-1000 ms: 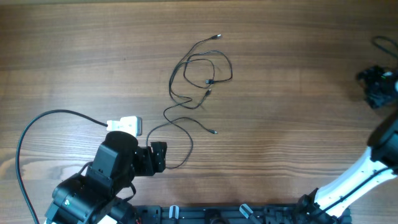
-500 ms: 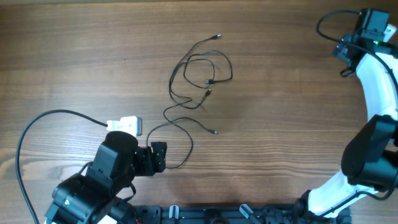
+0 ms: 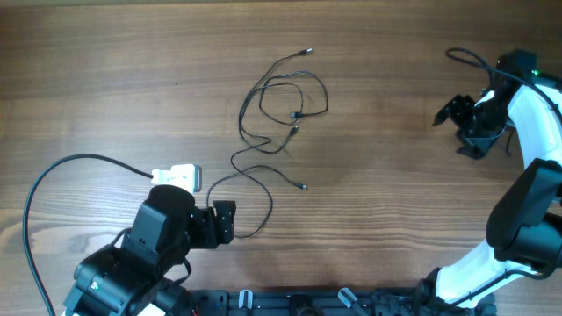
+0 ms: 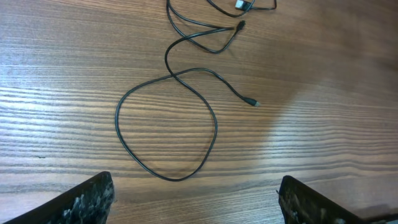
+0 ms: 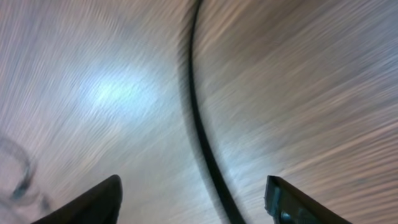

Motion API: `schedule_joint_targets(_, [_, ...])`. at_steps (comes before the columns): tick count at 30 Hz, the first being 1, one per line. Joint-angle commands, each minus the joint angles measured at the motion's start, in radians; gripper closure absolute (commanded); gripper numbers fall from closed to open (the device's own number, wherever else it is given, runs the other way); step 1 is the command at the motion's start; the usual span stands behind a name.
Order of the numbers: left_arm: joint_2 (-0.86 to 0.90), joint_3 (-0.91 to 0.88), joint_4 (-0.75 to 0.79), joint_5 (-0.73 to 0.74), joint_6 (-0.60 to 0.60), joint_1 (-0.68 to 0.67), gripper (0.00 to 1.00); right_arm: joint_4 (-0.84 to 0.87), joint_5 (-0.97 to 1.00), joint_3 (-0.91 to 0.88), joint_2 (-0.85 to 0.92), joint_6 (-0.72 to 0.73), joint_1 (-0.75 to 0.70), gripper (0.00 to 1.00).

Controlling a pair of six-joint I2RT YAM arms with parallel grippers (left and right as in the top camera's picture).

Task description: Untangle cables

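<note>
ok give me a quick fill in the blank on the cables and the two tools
The left tool is ____ and holds nothing.
The cables are thin and ____ in colour.
They lie on a ____ table.
The right tool grips ____ of the cables.
Missing words: open; black; wooden; none.

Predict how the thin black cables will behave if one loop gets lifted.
Likely floppy: the cables lie in loose loops flat on the table, so a lifted loop should sag and drag its neighbours. Probably light, given how thin the wire looks. Strands cross near the plug ends, so they may snag rather than slide free.
</note>
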Motion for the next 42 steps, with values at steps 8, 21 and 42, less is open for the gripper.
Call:
schedule_joint_targets(8, [-0.001,0.006,0.002,0.005,0.022,-0.002,0.13,0.109,-0.251,-0.007,0.001,0.045,0.002,0.55])
schedule_joint_targets(21, [-0.001,0.006,0.002,0.005,0.022,-0.002,0.13,0.166,0.200,-0.064,0.001,0.095,0.005,0.96])
schedule_joint_targets(42, [-0.001,0.006,0.002,0.024,0.018,-0.002,0.12,0.454,0.106,-0.235,0.001,0.097,0.016,0.02])
